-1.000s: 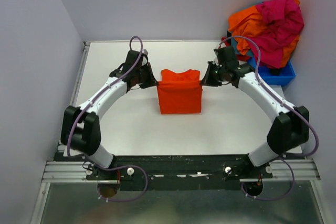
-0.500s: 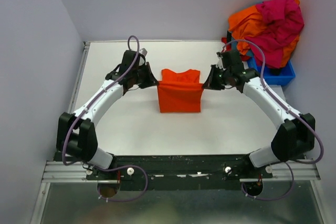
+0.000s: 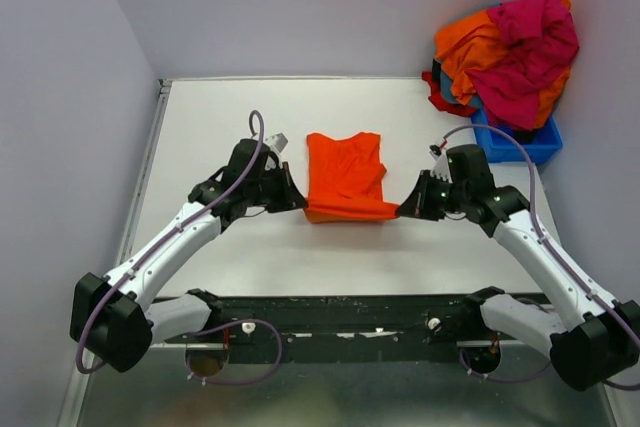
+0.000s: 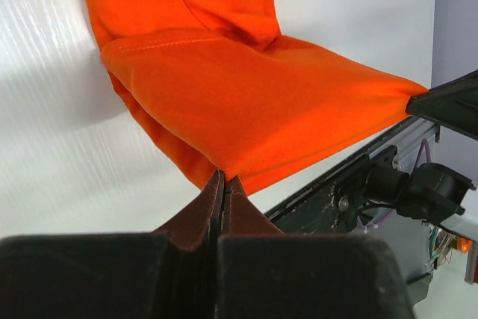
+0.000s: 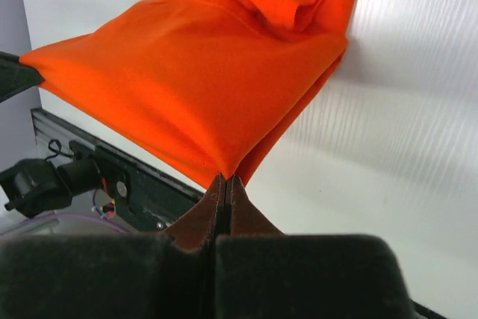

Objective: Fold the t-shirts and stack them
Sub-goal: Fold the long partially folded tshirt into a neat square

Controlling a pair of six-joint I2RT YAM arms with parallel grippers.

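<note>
While its collar end lies on the white table, the orange t-shirt has its near folded edge held taut just above it. The left gripper pinches one near corner and the right gripper the other, jaws pressed together on cloth.

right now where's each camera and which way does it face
Top external: above and behind the robot, looking down on the table; the left arm and right arm show.
Left wrist: on the left arm, looking along the left gripper pinching the orange t-shirt.
Right wrist: likewise, the right gripper.
Shared: all three see the shirt's lifted edge.
</note>
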